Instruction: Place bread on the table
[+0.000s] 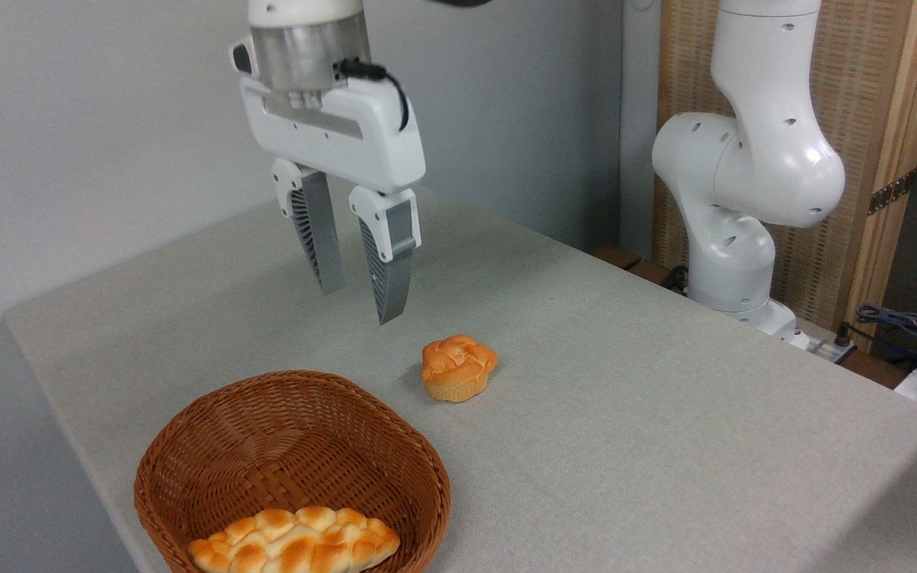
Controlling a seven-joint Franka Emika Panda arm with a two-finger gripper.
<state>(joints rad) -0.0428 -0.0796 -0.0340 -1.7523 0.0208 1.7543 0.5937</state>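
One bun (458,367) sits upright on the grey tabletop (665,414), just right of a wicker basket (283,446) and apart from it. Pincer (359,306) hangs above the cloth, up and left of the bun, fingers parted and empty. Braided loaf (295,541) lies in the basket's near side. Arm base (733,263) stands at the far right edge.

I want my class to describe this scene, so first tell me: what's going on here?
A white robot arm works at a cloth-covered table. Its gripper hangs open and empty above the table. A small round bun sits on the table just beside a wicker basket, which holds a braided loaf. Nothing is touching the bun.
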